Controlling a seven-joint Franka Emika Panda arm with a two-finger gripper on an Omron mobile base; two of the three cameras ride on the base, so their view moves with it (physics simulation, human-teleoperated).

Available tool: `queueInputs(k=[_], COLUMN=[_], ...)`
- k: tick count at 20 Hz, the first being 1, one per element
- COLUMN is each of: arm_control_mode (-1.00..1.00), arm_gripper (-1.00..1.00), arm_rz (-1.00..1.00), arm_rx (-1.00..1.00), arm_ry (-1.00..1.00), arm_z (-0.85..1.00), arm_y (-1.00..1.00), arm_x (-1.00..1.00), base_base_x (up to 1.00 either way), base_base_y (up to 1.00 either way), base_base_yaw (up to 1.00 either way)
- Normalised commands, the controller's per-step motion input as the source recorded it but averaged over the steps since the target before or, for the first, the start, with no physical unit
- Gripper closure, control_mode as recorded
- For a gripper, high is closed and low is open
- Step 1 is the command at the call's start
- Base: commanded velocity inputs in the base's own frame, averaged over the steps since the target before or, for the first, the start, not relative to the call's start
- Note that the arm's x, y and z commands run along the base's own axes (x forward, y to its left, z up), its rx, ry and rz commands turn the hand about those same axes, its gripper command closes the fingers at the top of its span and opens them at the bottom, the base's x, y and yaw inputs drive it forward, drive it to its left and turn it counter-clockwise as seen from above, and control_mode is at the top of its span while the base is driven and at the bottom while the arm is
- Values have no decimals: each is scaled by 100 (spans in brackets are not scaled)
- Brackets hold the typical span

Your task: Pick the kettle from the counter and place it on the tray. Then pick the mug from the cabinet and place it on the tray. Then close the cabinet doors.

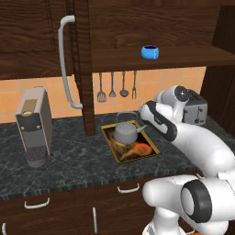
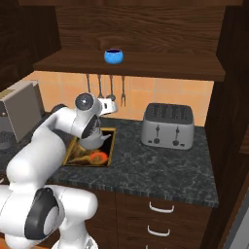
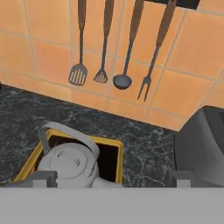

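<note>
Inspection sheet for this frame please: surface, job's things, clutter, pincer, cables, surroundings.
Surface: dark marbled counter.
Job's things: kettle sits on the tray; blue mug on the cabinet shelf; cabinet door open.
Clutter: toaster, coffee machine.
Pincer: pincer open, above and in front of the kettle, holding nothing.
Cables: nothing seen.
Surroundings: four utensils hang on the orange tiled wall.

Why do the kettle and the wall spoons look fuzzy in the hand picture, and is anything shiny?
Hand view: the kettle and hanging utensils have soft, blocky edges, a coarse render, not focus blur. Left base view: the kettle on the tray shows dull grey, no glare. Right base view: the toaster has soft highlights; the mug looks evenly lit.
</note>
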Motion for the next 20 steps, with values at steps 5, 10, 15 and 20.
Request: queueInputs(k=[5, 10, 15, 20], arm_control_mode=[-100, -100, -100, -100], arm_gripper=[-100, -100, -100, -100], arm_rz=[-20, -7, -5, 2], arm_rx=[9, 5, 1, -3], arm_ry=[-7, -23, -24, -6], arm_z=[68, 68, 53, 16], arm_y=[-27, -17, -5, 7], arm_x=[-35, -41, -46, -16], base_base_x=[0, 0, 0, 0], base_base_y=[0, 0, 0, 0], base_base_yaw=[0, 0, 0, 0])
